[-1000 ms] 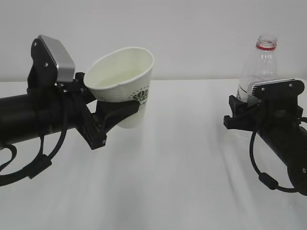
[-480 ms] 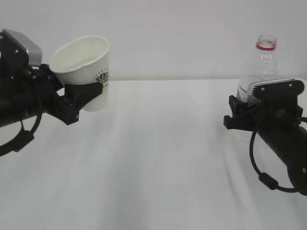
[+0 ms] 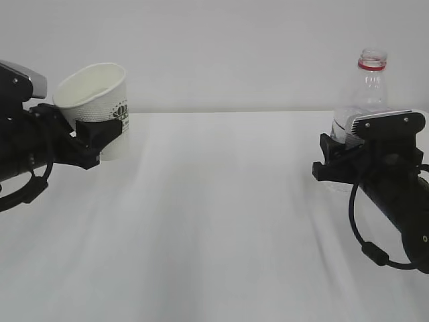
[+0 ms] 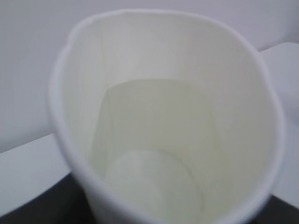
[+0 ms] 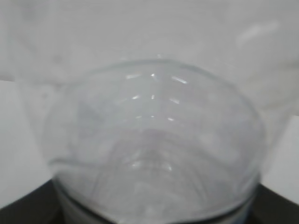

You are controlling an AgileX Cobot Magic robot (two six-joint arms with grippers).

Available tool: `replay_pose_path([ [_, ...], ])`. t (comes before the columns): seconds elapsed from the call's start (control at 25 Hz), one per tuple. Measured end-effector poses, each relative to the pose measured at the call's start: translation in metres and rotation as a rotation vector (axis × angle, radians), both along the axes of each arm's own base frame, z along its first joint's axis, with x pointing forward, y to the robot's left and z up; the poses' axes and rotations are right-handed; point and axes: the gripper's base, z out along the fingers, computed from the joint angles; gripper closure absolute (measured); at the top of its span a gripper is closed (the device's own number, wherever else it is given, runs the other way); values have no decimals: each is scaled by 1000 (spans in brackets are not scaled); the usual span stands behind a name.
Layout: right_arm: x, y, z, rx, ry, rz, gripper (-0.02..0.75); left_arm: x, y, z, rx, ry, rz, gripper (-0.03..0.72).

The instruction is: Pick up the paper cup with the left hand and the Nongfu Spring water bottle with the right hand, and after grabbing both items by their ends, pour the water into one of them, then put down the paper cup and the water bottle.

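White table [image 3: 221, 221], pale wall [image 3: 234, 47] | left end effector [image 3: 90, 137] holding paper cup [image 3: 94, 94] | right end effector [image 3: 342, 157] holding bottle [image 3: 367, 84]

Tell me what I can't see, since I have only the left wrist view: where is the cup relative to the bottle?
Observer: The small white tapered paper cup is at the far left, the clear ribbed plastic water bottle at the far right, well apart.
Operator: Is the cup upright?
Observer: No, it is tilted, its mouth tipped toward the camera, with the left gripper clamped on its side.
Operator: And the bottle?
Observer: It stands upright and capless with a red neck ring, the right gripper closed around its lower body.
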Motion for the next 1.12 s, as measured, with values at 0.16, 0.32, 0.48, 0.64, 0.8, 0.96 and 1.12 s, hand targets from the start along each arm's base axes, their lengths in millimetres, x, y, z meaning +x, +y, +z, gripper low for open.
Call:
replay_pose_path([
  [0.16,0,0,0,0,0,0,269,5,4,-8,2,7,57,249],
  [0.32,0,0,0,1,0,0,269,9,10,-16,10,8,108,249],
  [0.48,0,0,0,1,0,0,269,15,19,-21,-15,-15,176,249],
  [0.64,0,0,0,2,0,0,269,19,32,-28,-20,-6,232,249],
  [0.8,0,0,0,2,0,0,269,22,48,-37,-20,15,284,250],
  [0.96,0,0,0,2,0,0,269,25,64,-43,-30,13,335,253],
  [1.12,0,0,0,3,0,-1,269,27,75,-52,-42,27,388,258],
])
